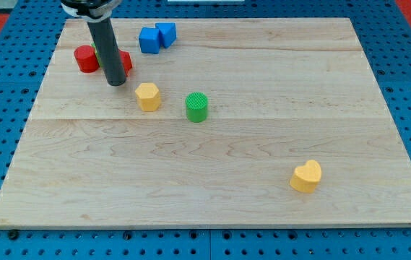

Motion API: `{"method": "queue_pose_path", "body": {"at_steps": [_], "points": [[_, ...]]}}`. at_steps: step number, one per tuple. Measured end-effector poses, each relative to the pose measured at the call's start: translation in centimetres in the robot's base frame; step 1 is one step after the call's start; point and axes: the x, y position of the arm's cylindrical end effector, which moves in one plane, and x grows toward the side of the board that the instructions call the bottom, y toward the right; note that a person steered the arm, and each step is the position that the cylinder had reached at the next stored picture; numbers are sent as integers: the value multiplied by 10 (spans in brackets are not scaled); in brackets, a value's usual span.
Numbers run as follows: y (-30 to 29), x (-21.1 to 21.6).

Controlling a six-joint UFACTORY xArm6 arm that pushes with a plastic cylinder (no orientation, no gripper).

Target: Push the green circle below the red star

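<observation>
A: Where's the green circle (197, 106)?

B: Upper middle of the wooden board (212, 188), upright on its flat end, so its axis runs vertical; round, no facing to report. Open board at its 3, 5 and 6 o'clock, well clear of every edge.

A: Neighbours?

B: Yellow hexagon block (148, 96) near it at 9 o'clock, not touching. Yellow heart (306, 175) well apart at 4 o'clock, near the board's lower right edge. Two blue blocks (155, 37) touching each other at 11 o'clock, near the top edge.

A: My tip?

B: My tip (116, 83) is down on the board at the circle's 10 o'clock, beside the hexagon. The rod covers part of a red block (125, 61); shape can't be made out. A red cylinder-like block (86, 59) sits just left of it. No gripper on this rig, so nothing is grasped.

A: Surroundings?

B: Pale wood planks, on a blue perforated table (3, 87).
</observation>
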Motion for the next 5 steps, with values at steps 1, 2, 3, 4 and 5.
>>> {"method": "queue_pose_path", "body": {"at_steps": [1,2,3,4,5], "points": [[72,0],[143,3],[200,74],[156,89],[73,63]]}}
